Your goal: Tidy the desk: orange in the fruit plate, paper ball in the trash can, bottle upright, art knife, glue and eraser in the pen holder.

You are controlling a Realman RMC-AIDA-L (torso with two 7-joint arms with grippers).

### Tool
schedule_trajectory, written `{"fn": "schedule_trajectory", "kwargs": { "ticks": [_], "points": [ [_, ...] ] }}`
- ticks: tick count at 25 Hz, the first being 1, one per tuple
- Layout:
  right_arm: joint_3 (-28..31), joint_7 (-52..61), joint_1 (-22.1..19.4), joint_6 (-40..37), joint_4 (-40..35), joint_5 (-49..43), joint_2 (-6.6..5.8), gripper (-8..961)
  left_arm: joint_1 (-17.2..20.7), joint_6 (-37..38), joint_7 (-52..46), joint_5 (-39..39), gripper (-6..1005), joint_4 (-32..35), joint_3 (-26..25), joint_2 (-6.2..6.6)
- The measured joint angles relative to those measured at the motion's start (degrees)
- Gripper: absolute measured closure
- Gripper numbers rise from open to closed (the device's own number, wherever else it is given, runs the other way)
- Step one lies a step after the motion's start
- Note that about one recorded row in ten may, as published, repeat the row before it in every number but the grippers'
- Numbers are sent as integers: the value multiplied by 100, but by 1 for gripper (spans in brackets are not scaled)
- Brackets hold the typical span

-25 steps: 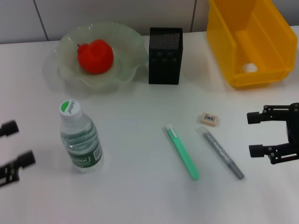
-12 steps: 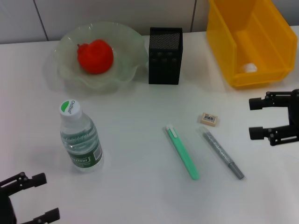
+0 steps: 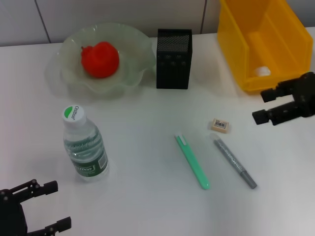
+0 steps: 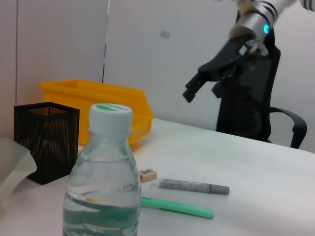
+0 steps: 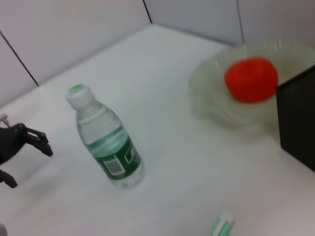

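1. Left gripper [image 3: 53, 205] sits low at the table's near-left corner, fingers spread wide, holding nothing.
2. Bottle [image 3: 84, 145] stands upright; the orange [image 3: 100, 59] lies in the plate [image 3: 133, 73] behind it.
3. Holder [image 3: 173, 59] stands mid-back; green knife [image 3: 192, 161], grey pen [image 3: 235, 162] and eraser [image 3: 220, 125] lie on the table.
4. Right gripper [image 3: 262, 105] hovers with fingers apart and empty, in front of the bin [image 3: 266, 44].
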Motion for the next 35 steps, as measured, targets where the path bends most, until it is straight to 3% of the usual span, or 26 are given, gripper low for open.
{"fn": "schedule_trajectory", "kwargs": {
  "ticks": [5,13,15,20,22,28,35],
  "points": [
    [-656,1380,777,33,34,-707,-120,158,-55,-1,3,5,214,-5,5,-4],
    [-1807,2889,2138,337,622,-1583,-55,159,-135,-1,12,38,214,-6,8,-6],
    [-2094,3105,2420,516,874,-1805,9,159,-150,-3,25,43,214,-6,7,-6],
    [-2344,3459,3034,977,1457,-2868,401,160,-157,-3,67,45,215,-5,8,-5],
    [-2518,3638,3204,1119,1744,-3110,472,160,-163,-3,70,45,215,-5,7,-3],
    [-3088,4009,3300,1627,2184,-2781,508,161,-180,-3,102,51,215,-5,7,-5],
    [-3175,4019,3257,1994,2691,-2321,510,162,-211,-6,118,66,214,-3,7,-2]
  ]
}}
